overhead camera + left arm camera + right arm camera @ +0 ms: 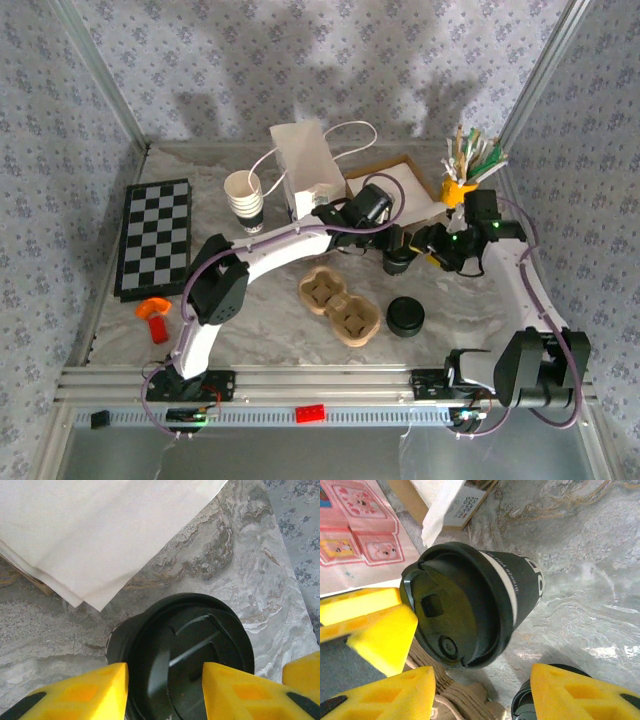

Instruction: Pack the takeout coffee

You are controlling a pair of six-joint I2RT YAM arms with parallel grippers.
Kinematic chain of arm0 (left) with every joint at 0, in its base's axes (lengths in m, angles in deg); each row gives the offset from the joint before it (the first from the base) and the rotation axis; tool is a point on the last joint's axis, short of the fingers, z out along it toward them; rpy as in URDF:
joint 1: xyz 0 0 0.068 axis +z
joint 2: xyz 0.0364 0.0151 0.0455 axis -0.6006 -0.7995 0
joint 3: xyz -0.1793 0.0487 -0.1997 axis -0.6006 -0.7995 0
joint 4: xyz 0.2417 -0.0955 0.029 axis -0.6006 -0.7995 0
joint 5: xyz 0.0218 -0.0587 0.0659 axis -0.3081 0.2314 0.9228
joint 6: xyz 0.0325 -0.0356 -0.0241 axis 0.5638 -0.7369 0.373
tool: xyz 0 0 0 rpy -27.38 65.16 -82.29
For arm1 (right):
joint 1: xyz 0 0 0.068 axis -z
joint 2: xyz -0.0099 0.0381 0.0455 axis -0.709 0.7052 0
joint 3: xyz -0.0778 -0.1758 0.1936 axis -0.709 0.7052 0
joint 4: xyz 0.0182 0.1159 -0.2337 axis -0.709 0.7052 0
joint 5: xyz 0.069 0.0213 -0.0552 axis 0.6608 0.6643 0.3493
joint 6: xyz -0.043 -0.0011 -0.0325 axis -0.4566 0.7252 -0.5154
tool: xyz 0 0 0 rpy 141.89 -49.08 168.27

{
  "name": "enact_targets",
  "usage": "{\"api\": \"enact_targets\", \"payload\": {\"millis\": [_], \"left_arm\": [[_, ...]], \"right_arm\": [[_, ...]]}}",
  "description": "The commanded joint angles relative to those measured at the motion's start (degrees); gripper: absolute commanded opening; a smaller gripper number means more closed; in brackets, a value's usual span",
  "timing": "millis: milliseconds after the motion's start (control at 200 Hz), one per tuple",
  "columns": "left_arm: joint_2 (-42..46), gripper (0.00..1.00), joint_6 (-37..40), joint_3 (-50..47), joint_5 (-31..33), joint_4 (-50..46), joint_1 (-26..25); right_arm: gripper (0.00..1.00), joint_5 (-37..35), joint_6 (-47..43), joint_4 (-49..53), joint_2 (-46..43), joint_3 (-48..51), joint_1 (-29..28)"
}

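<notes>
Cup (398, 262): one, lid on, on the desk (270, 330) just right of the tray (340, 305), not in it. It sits between the two arms' tips. From overhead the long axis reads near vertical, lid up; any slight tilt cannot be judged there.

Left wrist view: looking down onto the lid (195, 645), cup wall only a sliver at the left. Right wrist view: cup (470, 610) seen obliquely, lid toward the camera, base away to the upper right. The wall is dark with a cream band under the lid.

Left fingers (85, 692) straddle the lid. One of them (375, 625) touches the lid rim in the right wrist view, but the far side is hidden, so I cannot tell if they grip. Right fingers (580, 695) are spread wide, clear of the cup on both sides.

Counts:
- tray – one, two wells, both empty
- lid stack (405, 316) – one, near the tray's right end
- lidless cup stack (245, 200) – one, cup number unclear
- bag (308, 160) – one
- checkerboard (153, 238) – one

Cup base contact is hidden under the arms overhead.
</notes>
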Motion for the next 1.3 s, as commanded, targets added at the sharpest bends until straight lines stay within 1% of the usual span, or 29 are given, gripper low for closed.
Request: {"api": "enact_targets", "payload": {"millis": [0, 85, 195, 340, 550, 600, 850, 984, 1094, 1174, 1299], "left_arm": [[0.9, 0.43, 1.0, 3.1, 1.0, -3.2, 0.8], [2.1, 0.44, -0.1, 1.6, 1.0, -3.4, 0.8], [3.7, 0.44, -3.2, -1.0, 0.9, -3.2, 0.8], [4.7, 0.43, -6.5, -4.2, -1.4, 1.6, 0.2], [2.3, 0.37, -6.2, -2.0, -0.1, -0.6, 0.3], [2.0, 0.36, -6.2, -2.0, -0.3, -0.7, 0.4], [1.0, 0.33, -6.3, -3.3, -0.1, -0.4, 0.6], [-0.2, 0.32, -6.1, -3.0, 0.0, -1.6, 0.6], [-0.5, 0.32, -5.8, -3.2, 0.7, -2.4, 0.6], [-0.5, 0.32, -5.5, -2.9, 0.8, -2.6, 0.7], [-0.2, 0.33, -4.9, -2.0, 1.4, -2.7, 0.9]], "right_arm": [[0.53, -0.8, -3.7, 1.9, 2.9, -3.9, 0.2], [0.51, -1.1, -4.6, 3.4, 4.7, -4.6, 0.4], [0.47, -1.7, -6.9, 2.4, 7.4, -5.6, 1.2], [0.41, -0.1, -7.1, 2.1, 9.5, -6.5, 0.8], [0.34, 0.0, -7.0, 2.0, 10.5, -6.2, 0.6], [0.30, -0.1, -6.8, 1.5, 10.6, -5.5, 0.6], [0.23, 1.9, -5.4, -1.3, 10.7, 0.0, 0.2], [0.22, 4.5, -3.3, -4.6, 11.7, 3.5, 0.2], [0.22, 4.7, -1.0, -7.4, 11.8, 6.7, 0.6], [0.22, 3.5, -1.1, -5.9, 11.2, 5.9, -0.5], [0.26, 2.1, 0.5, -4.4, 6.6, 4.5, -1.7]]}}
